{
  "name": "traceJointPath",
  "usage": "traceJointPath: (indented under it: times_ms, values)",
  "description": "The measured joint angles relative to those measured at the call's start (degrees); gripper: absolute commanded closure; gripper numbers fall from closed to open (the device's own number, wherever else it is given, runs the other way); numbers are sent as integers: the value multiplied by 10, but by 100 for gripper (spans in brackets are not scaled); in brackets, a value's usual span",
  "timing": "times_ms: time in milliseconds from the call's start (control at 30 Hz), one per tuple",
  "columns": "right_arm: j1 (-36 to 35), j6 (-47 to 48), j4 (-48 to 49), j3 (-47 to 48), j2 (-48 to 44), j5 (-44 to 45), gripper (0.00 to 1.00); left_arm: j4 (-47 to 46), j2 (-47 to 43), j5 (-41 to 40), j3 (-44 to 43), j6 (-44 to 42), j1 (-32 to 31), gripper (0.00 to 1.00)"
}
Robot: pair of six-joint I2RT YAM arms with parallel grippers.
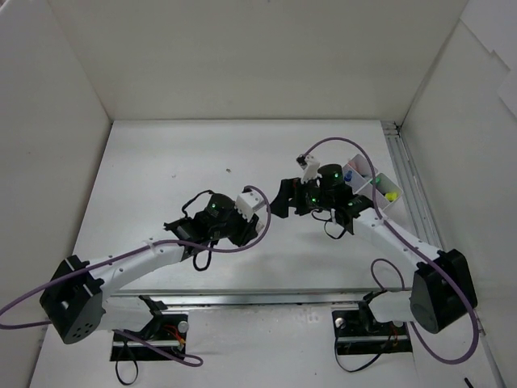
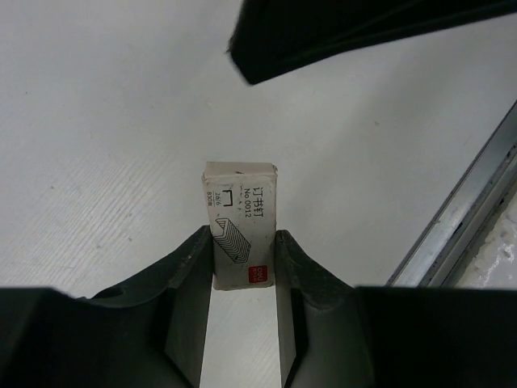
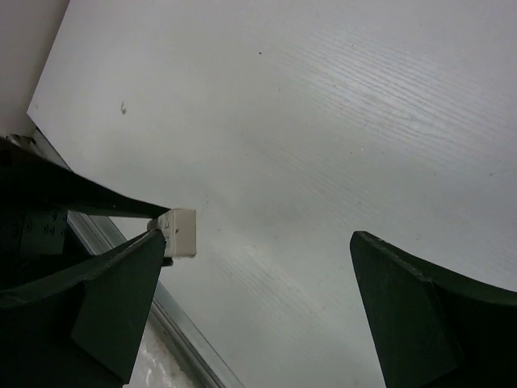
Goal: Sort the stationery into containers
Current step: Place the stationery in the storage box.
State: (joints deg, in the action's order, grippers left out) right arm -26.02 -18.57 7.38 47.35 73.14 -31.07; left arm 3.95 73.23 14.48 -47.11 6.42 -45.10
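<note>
L wrist view: L gripper (image 2: 242,242) has its jaws narrow, clamped on a small whitish staple box (image 2: 240,218). Both fingers (image 2: 190,283) press its long sides, w/ the box's lower half between the pads and the upper half sticking out past the tips. The label shows a staple drawing, "No.0012" and a red mark at the bottom. White table (image 2: 97,121) lies behind; the box is held clear of it. One dark finger (image 2: 339,32) from the opposite arm crosses the top of frame, apart from the box. A metal rail (image 2: 464,218) runs diagonally at right. R wrist view: R gripper (image 3: 258,242) has jaws spread wide, w/ only bare table between them. The box end shows just beside its left-hand finger (image 3: 113,299), pinched by the L gripper's dark tips; can't tell if that finger touches it. Top view: both grippers meet approx mid-table, facing each other, close together. The box itself shows here as a small whitish block in the L gripper. White organizer tray (image 1: 391,210) stands near the table's right edge, behind the R wrist, well apart from the box. Coloured items (image 1: 390,194) (blue, green, yellow) sit in its compartments, too small to name.
</note>
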Motion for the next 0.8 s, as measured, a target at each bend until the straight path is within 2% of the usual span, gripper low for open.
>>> traceJointPath:
  times_ms: [100, 167, 200, 267, 300, 367, 400, 533, 567, 667, 700, 767, 800]
  values:
    - [-16, -25, 14, 14, 40, -6, 8, -6, -9, -13, 0, -3, -10, 96]
    - [-29, -38, 26, 19, 61, -14, 14, -11, -14, -27, 0, -4, -14, 96]
    - [-36, -42, 30, 21, 71, -20, 24, -14, -15, -35, 0, -5, -15, 96]
    - [-48, -50, 36, 25, 86, -31, 32, -17, -15, -50, 0, -7, -18, 96]
    - [-55, -55, 40, 26, 93, -36, 48, -17, -15, -57, 0, -9, -18, 96]
    - [-65, -59, 50, 30, 105, -48, 64, -17, -15, -71, 0, -10, -22, 96]
    - [-70, -66, 56, 32, 110, -55, 76, -16, -14, -77, 0, -11, -23, 96]
    - [-82, -69, 71, 40, 116, -64, 93, -13, -15, -100, 0, -16, -28, 96]
    - [-82, -70, 71, 41, 117, -66, 100, -15, -15, -104, 0, -17, -28, 96]
    - [-82, -69, 77, 42, 118, -67, 100, -17, -15, -113, 0, -18, -29, 95]
    - [-82, -69, 78, 43, 118, -67, 100, -18, -15, -116, 0, -18, -30, 83]
    - [-82, -67, 78, 44, 119, -67, 100, -20, -15, -122, 0, -18, -30, 53]
    - [-82, -67, 78, 45, 119, -67, 100, -22, -15, -131, 0, -19, -30, 29]
